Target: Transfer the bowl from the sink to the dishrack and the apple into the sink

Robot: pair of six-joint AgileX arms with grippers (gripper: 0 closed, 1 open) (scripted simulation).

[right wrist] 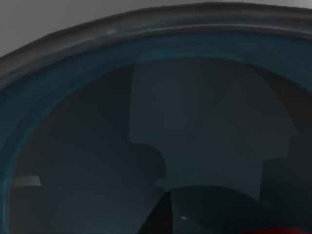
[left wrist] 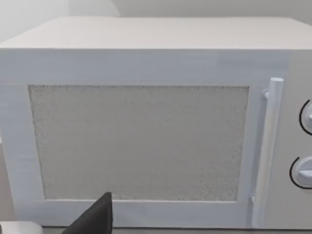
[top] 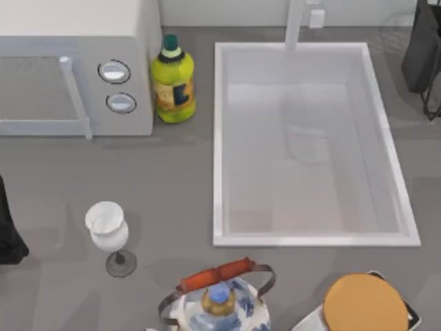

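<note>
A white microwave stands at the tabletop's far left, a yellow-green bottle just beside it. Nearer are a wine glass, a kettle and an orange disc.

At the top view's lower edge the kettle and orange disc were cut off, the microwave by the upper left. The right wrist view's bowl overran every edge but the top; a red sliver stayed unidentifiable.

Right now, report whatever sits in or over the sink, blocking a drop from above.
Nothing visible does. The sink lies bare inside; its faucet post stands at the rim, off the basin's middle.
</note>
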